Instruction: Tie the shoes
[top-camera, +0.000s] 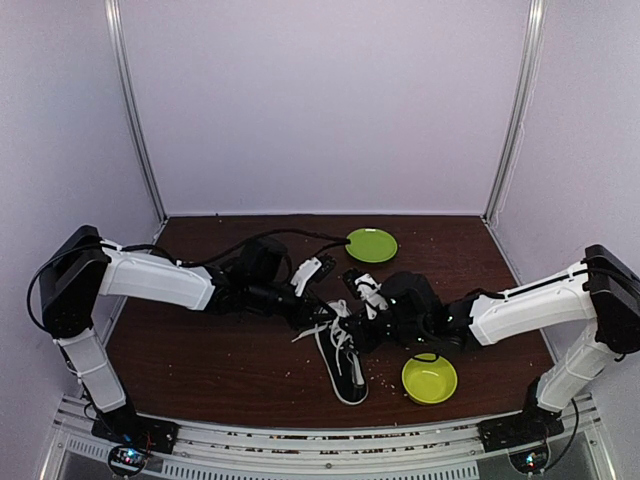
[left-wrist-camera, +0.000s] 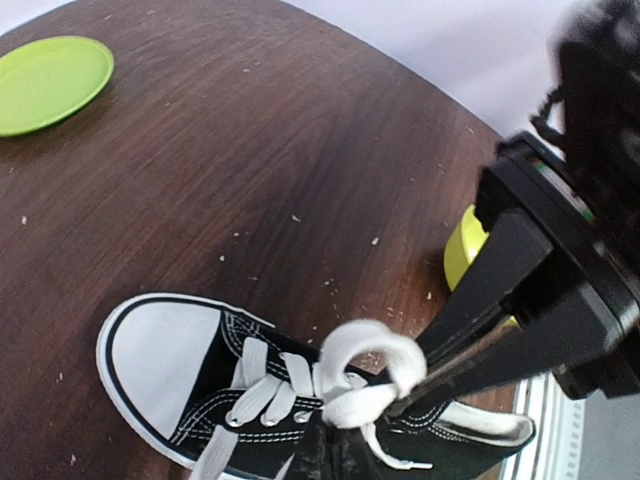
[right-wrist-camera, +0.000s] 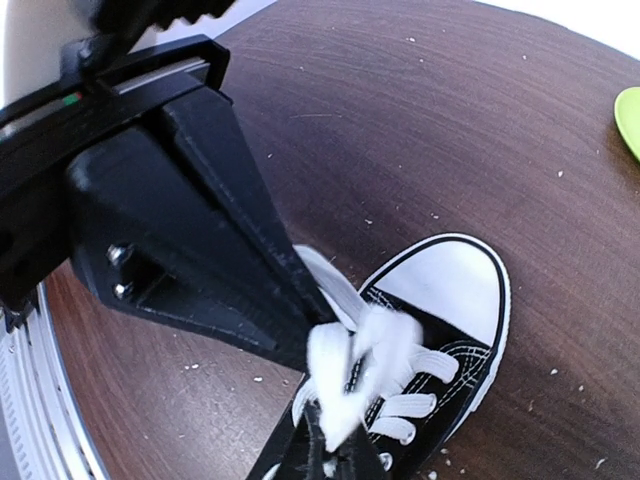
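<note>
The shoe (top-camera: 342, 368) lies on the brown table between the arms, its white toe cap (left-wrist-camera: 150, 350) pointing toward the far edge. Both grippers meet over its laces. In the left wrist view a white lace loop (left-wrist-camera: 375, 345) arches up above the eyelets, and the right gripper's black fingers (left-wrist-camera: 470, 345) reach in from the right and pinch it. My left gripper (left-wrist-camera: 335, 445) is shut on lace just below the loop. From the right wrist, the left gripper's fingers (right-wrist-camera: 270, 270) clamp a lace strand, and my right gripper (right-wrist-camera: 345, 450) is shut on the bunched white lace (right-wrist-camera: 365, 365).
A flat green plate (top-camera: 371, 244) sits at the back of the table. A green bowl (top-camera: 429, 379) stands close to the right of the shoe, under the right arm. Small crumbs are scattered over the tabletop. A metal rail (top-camera: 320, 435) runs along the near edge.
</note>
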